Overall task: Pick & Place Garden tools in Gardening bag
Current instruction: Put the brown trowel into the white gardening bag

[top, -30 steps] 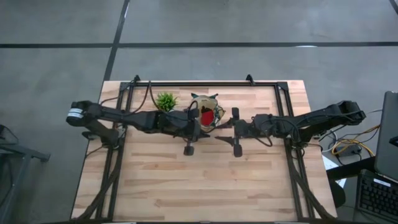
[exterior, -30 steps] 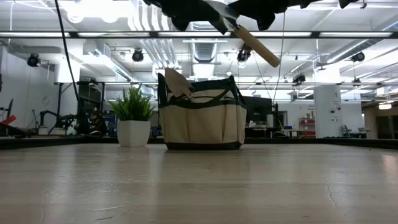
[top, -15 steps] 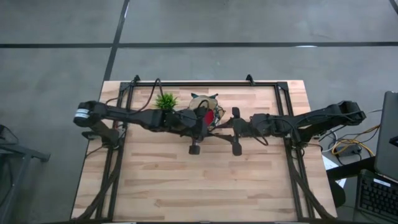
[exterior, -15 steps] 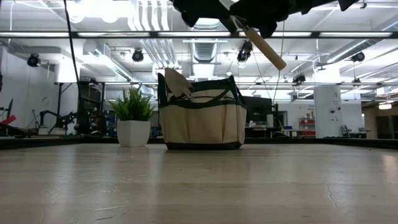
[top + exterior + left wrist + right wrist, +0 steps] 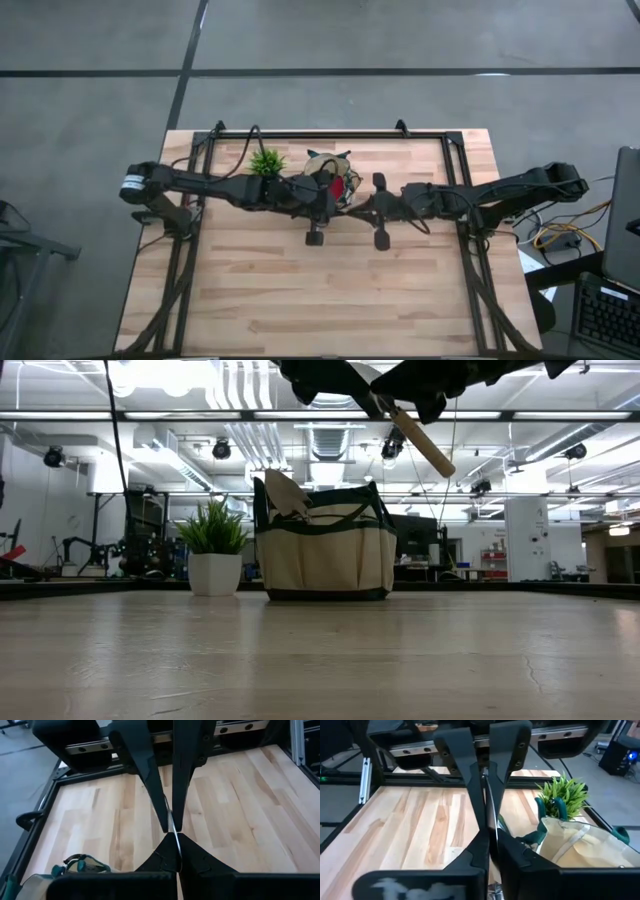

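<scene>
Since a second ago the right gripper (image 5: 362,206) has closed beside the left gripper (image 5: 335,200), both clamped on the wooden-handled trowel (image 5: 415,440) above the bag (image 5: 325,550). One tool pokes from the bag; no others lie on the table (image 5: 300,290), so this looks like the last.

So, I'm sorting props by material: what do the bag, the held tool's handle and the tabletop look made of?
Gardening bag: soft matte beige fabric with dark trim, going by its seams. Trowel handle: pale, smooth, rounded, probably wood. Table: light planks with visible grain, apparently wood with a slight sheen.

tan bag (image 5: 325,555) upright, trowel (image 5: 418,442) tilted above
</scene>
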Action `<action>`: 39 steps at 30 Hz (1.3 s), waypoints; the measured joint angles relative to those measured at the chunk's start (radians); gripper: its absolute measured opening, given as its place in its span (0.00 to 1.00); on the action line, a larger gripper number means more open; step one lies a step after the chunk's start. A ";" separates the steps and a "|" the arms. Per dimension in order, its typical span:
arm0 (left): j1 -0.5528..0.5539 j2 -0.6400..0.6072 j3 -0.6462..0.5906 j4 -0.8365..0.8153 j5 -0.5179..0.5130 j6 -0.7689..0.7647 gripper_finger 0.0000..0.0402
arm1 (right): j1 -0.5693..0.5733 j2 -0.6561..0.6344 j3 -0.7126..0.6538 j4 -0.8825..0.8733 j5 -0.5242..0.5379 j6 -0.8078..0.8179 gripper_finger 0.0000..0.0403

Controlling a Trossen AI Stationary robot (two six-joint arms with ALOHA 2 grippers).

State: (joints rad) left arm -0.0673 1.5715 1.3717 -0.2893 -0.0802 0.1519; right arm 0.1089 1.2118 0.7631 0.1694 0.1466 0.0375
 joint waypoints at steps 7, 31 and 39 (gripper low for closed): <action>-0.003 -0.002 0.002 -0.004 -0.094 -0.028 0.06 | -0.001 0.000 0.000 0.001 0.010 -0.012 0.02; -0.002 -0.249 -0.057 -0.191 -0.156 -0.136 0.37 | -0.007 0.049 -0.002 0.195 -0.063 -0.096 0.02; -0.005 -0.392 -0.215 -0.084 -0.148 -0.181 0.37 | -0.044 0.238 -0.002 0.505 -0.123 -0.178 0.02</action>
State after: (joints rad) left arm -0.0719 1.1791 1.1571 -0.3738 -0.2282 -0.0292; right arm 0.0653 1.4493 0.7612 0.6743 0.0240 -0.1407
